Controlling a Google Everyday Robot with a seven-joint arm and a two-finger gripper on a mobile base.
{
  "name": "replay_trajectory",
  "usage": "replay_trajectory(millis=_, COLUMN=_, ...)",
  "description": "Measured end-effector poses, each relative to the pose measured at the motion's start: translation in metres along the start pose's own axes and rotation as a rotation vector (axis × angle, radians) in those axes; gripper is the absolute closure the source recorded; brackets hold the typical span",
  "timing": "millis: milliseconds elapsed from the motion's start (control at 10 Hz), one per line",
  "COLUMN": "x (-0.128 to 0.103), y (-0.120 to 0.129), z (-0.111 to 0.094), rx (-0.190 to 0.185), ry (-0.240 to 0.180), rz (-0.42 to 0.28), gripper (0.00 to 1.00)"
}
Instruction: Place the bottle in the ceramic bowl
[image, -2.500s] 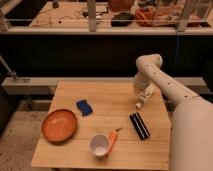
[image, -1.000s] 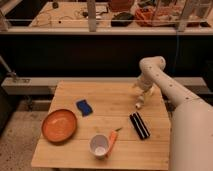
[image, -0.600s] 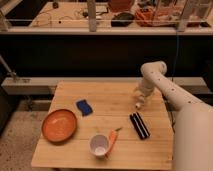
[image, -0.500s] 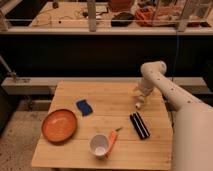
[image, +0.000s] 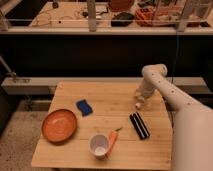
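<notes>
Just over the bottle (image: 138, 105), the gripper (image: 142, 100) stands open

Nearest on the wooden table (image: 75, 161), a white cup (image: 99, 145) stands with an orange carrot (image: 113, 140) just beside it on the right. Further back on the left sits the orange bowl (image: 59, 125). Across from it on the right lies a black bar-shaped object (image: 139, 125). A blue sponge (image: 84, 107) lies behind, near the middle. The small whitish bottle stands toward the table's far right edge, well apart from the bowl. The gripper points down right at it, fingers spread wide and gripping nothing; whether they touch the bottle I cannot tell. Beyond the table runs a cluttered workbench (image: 100, 20).
</notes>
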Motion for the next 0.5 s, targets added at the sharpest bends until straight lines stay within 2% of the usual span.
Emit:
replay_trajectory(millis=200, x=-0.0031, y=-0.0031, z=0.0005, rx=-0.001, ry=-0.005, rz=-0.006, gripper=0.22)
replay_trajectory(millis=300, x=-0.0024, y=-0.0013, z=0.0, rx=-0.005, ry=-0.006, rz=-0.005, gripper=0.28)
replay_trajectory(millis=500, x=-0.0001, y=0.0034, z=0.0022, rx=-0.011, ry=-0.005, rz=-0.002, gripper=0.48)
